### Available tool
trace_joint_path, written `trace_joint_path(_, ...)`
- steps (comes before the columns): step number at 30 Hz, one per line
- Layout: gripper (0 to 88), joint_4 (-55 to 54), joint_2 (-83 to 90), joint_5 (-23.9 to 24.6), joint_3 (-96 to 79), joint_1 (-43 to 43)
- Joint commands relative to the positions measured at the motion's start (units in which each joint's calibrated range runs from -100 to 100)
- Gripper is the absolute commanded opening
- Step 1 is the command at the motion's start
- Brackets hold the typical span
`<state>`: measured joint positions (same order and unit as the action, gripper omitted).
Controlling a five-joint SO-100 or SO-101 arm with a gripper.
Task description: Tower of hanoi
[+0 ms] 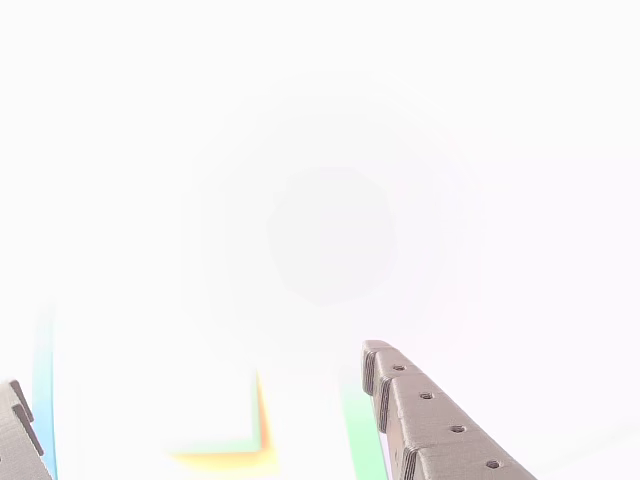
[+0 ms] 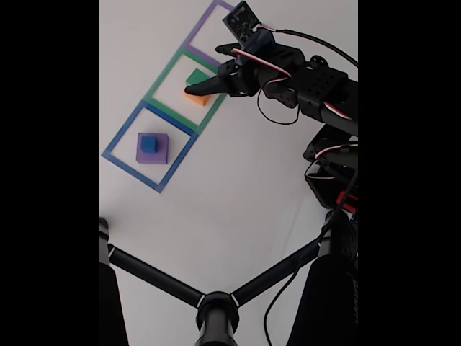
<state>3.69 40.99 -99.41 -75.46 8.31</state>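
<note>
**Robot arm reaches over the middle square of a three-square block puzzle**

In the fixed view, a white desk (image 2: 238, 194) carries three taped squares in a diagonal row. The blue square (image 2: 117, 141) sits lowest and furthest left, the green square (image 2: 165, 74) is in the middle, and the purple square (image 2: 202, 22) lies at the top.

Inside the blue square rests a purple block (image 2: 160, 153) with a smaller blue block (image 2: 148, 143) stacked on top of it. Inside the green square sits an orange block (image 2: 199, 100) with a green block (image 2: 196, 76) on top of it.

A black robot arm (image 2: 317, 90) enters from the right side of this view and stretches left. Its gripper (image 2: 202, 83) is over the green square, at the green and orange stack, and partly hides it. One dark finger (image 2: 205, 88) points left across the stack. Whether the fingers touch a block cannot be told from this angle.

The other view is almost wholly washed out by glare. At its bottom edge two grey, ridged fingers (image 1: 440, 425) show, one at the right and one at the far left corner, spread wide apart. Between them lie faint traces of orange, green and blue, too pale to identify.

A black tripod (image 2: 216, 306) stands in the foreground of the fixed view.
</note>
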Motion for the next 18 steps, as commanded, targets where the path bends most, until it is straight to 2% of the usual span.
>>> trace_joint_path(1, 39.2, -7.9, -1.79, -0.59, -2.0, -0.74)
trace_joint_path(14, 36.7, -28.55, -16.0, -0.59, -7.18, -2.17)
trace_joint_path(18, 36.5, -31.95, -18.74, -0.59, -7.91, -2.56)
